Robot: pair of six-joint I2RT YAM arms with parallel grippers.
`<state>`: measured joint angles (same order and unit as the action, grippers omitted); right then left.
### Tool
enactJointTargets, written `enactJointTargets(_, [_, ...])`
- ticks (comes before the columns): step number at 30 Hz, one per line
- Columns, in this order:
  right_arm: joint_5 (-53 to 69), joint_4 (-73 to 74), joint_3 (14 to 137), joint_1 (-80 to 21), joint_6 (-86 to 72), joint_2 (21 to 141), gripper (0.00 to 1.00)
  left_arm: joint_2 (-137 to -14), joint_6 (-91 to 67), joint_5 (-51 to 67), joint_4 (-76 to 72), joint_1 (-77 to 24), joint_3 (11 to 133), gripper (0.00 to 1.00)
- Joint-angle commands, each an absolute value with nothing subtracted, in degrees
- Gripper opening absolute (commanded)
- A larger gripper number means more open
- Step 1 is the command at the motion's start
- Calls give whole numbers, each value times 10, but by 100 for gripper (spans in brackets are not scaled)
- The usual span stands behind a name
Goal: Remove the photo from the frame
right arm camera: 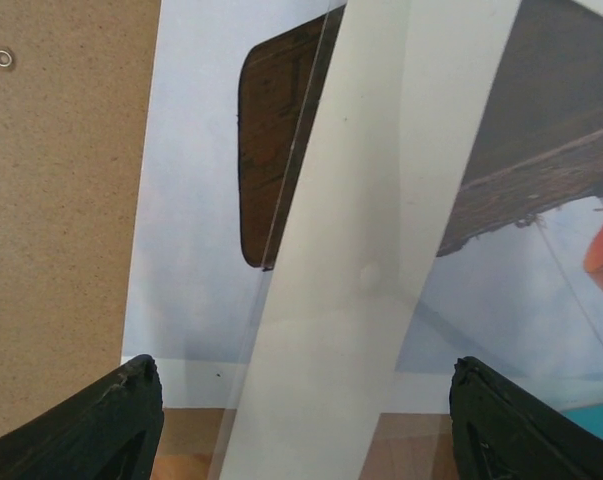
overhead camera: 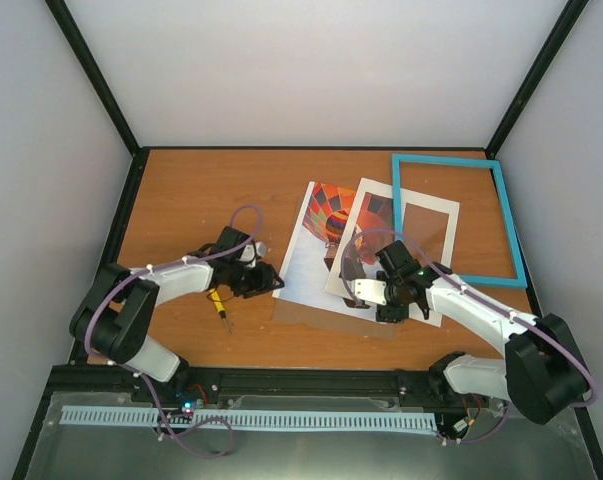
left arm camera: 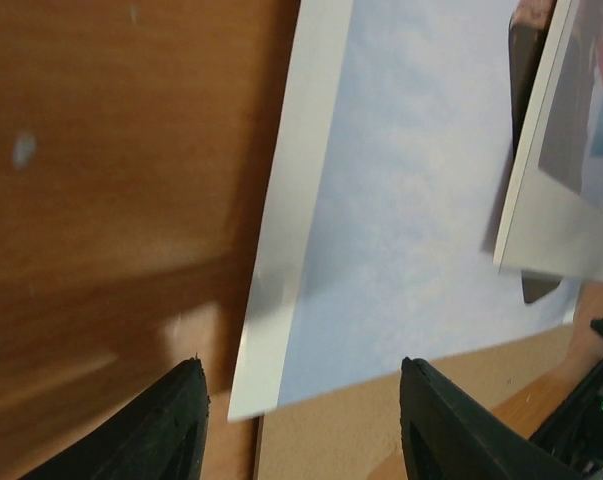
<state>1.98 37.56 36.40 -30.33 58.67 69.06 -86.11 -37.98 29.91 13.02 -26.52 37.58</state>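
The photo (overhead camera: 313, 262), a hot-air balloon on pale sky, lies flat mid-table on a brown backing board (overhead camera: 326, 318). The turquoise frame (overhead camera: 443, 158) lies apart at the back right, with bare table showing through it. A white mat (overhead camera: 431, 215) overlaps the photo's right side and the frame's left side. My left gripper (overhead camera: 267, 281) is open at the photo's near left corner (left arm camera: 281, 330), its fingers (left arm camera: 171, 430) straddling that corner. My right gripper (overhead camera: 391, 306) is open over the mat's near strip (right arm camera: 381, 250), above the photo's right edge.
A yellow-handled screwdriver (overhead camera: 218, 305) lies on the table beside the left arm. A clear pane edge (right arm camera: 281, 200) runs along the mat strip. The backing board (right arm camera: 61, 200) shows to the left in the right wrist view. Black rails border the table.
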Motion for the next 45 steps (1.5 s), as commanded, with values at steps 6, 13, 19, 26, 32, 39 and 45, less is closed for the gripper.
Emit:
enactJointTargets(6, [53, 358, 350, -307, 549, 729, 76, -921, -352, 293, 132, -257, 434, 57])
enactJointTargets(13, [36, 326, 329, -308, 540, 762, 75, -956, -336, 337, 116, -247, 441, 57])
enactJointTargets(19, [36, 324, 318, -308, 543, 773, 75, -975, -324, 384, 98, -229, 439, 54])
enactJointTargets(26, [37, 323, 315, -308, 542, 772, 75, -952, -328, 401, 87, -228, 447, 51])
enactJointTargets(32, [40, 321, 315, -308, 540, 777, 75, -917, -346, 386, 110, -227, 456, 49])
enactJointTargets(39, [40, 316, 314, -308, 538, 781, 75, -916, -359, 418, 81, -228, 454, 46])
enactJointTargets(45, [38, 315, 315, -308, 538, 778, 75, -968, -379, 453, 37, -228, 478, 44])
